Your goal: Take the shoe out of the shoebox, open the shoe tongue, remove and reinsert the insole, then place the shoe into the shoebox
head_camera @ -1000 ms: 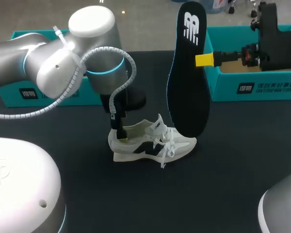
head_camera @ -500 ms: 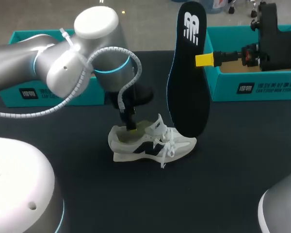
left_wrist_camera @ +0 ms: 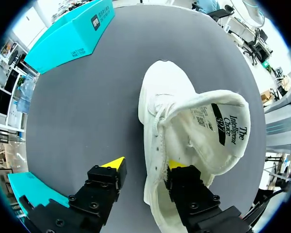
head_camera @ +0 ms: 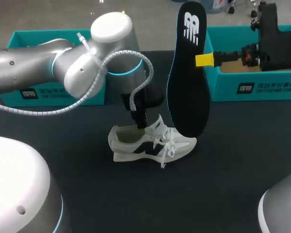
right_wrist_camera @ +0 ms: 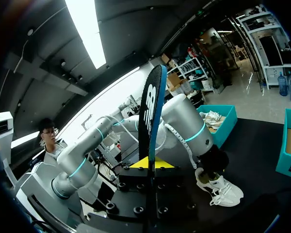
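Observation:
A white shoe (head_camera: pixel 150 144) with dark side stripes lies on the black table, toe pointing right. My left gripper (head_camera: pixel 140 121) stands over its opening behind the tongue. In the left wrist view one finger is inside the shoe (left_wrist_camera: pixel 169 97) and the other outside, with the shoe's side wall between them. The outer finger is still apart from that wall, so my left gripper (left_wrist_camera: pixel 145 165) is open. My right gripper (head_camera: pixel 203 59) is shut on the black insole (head_camera: pixel 189 87) and holds it upright above the shoe's toe. The right wrist view shows the insole (right_wrist_camera: pixel 150 107) on edge between the yellow tips.
A teal shoebox (head_camera: pixel 254 87) stands at the back right, behind my right arm. Another teal box (head_camera: pixel 19 92) stands at the back left, partly behind my left arm. The near half of the table (head_camera: pixel 184 194) is bare black cloth.
My left arm has moved right along the shoe, from the heel towards the tongue, and its fingers have narrowed. The right arm and insole have stayed where they were.

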Action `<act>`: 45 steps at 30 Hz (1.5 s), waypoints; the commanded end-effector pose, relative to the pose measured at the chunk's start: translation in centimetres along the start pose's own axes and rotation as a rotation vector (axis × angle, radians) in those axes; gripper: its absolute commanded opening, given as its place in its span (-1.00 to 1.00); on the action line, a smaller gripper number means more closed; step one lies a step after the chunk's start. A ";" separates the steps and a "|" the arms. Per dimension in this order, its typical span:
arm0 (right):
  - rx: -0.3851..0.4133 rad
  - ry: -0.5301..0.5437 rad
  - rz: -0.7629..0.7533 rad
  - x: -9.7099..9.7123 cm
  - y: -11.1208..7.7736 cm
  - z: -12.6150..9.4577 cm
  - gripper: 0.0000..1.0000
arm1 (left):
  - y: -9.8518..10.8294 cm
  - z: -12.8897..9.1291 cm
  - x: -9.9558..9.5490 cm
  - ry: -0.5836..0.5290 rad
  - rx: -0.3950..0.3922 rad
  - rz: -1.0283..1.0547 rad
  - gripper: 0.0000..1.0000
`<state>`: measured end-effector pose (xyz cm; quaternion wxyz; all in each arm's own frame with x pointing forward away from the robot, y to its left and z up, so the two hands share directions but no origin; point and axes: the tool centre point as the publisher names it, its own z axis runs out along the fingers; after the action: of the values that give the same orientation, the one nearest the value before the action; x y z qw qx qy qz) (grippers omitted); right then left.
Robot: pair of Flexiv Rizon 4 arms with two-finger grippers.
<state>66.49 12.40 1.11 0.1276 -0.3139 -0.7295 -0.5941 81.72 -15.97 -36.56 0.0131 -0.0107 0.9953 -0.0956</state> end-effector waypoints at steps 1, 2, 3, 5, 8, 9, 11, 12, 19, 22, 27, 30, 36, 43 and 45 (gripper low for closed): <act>0.004 0.000 0.001 -0.1 0.2 0.3 -1.00 | -0.4 1.0 0.2 0.008 0.001 0.008 -0.03; 0.004 0.000 0.001 -0.1 0.2 0.3 -1.00 | -0.4 1.1 0.3 0.009 0.000 0.012 -0.04; 0.004 0.000 0.001 -0.1 0.2 0.3 -1.00 | -0.4 1.1 0.4 0.011 -0.002 0.014 -0.04; 0.004 0.000 0.001 -0.1 0.2 0.3 -1.00 | -0.2 1.4 0.6 0.018 -0.011 0.020 -0.05; 0.004 0.000 0.001 -0.1 0.2 0.3 -1.00 | 0.3 1.6 0.7 0.025 -0.019 0.016 -0.06; 0.004 0.000 0.001 -0.1 0.2 0.3 -1.00 | 0.4 1.7 0.7 0.026 -0.024 0.012 -0.07; 0.004 0.000 0.001 -0.1 0.2 0.3 -1.00 | 0.7 1.8 0.7 0.027 -0.029 0.006 -0.07; 0.004 0.000 0.001 -0.1 0.2 0.3 -1.00 | 0.8 1.8 0.7 0.028 -0.030 0.004 -0.07; 0.004 0.000 0.001 -0.1 0.2 0.3 -1.00 | 1.4 2.1 0.8 0.042 -0.040 0.004 -0.27; 0.004 0.000 0.001 -0.1 0.2 0.3 -1.00 | 1.1 2.5 0.9 0.050 -0.037 0.005 -0.74; 0.004 0.000 0.001 -0.1 0.2 0.3 -1.00 | 1.0 2.8 1.3 0.062 -0.028 0.013 -1.00; 0.004 0.000 0.001 -0.1 0.2 0.3 -1.00 | 1.1 2.3 1.4 0.049 -0.022 0.032 -1.00; 0.004 0.000 0.001 -0.1 0.2 0.3 -1.00 | 1.2 0.4 0.8 0.116 -0.068 0.281 -1.00; 0.004 0.000 0.001 -0.1 0.2 0.3 -1.00 | 1.2 -1.7 0.4 0.221 -0.087 0.653 -1.00; 0.004 0.000 0.001 -0.1 0.2 0.3 -1.00 | 1.2 -2.2 0.3 0.229 -0.093 0.719 -1.00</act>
<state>66.49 12.40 1.11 0.1276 -0.3139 -0.7295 -0.5941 80.92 -14.44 -35.81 -0.0379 0.2138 0.9746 -0.0551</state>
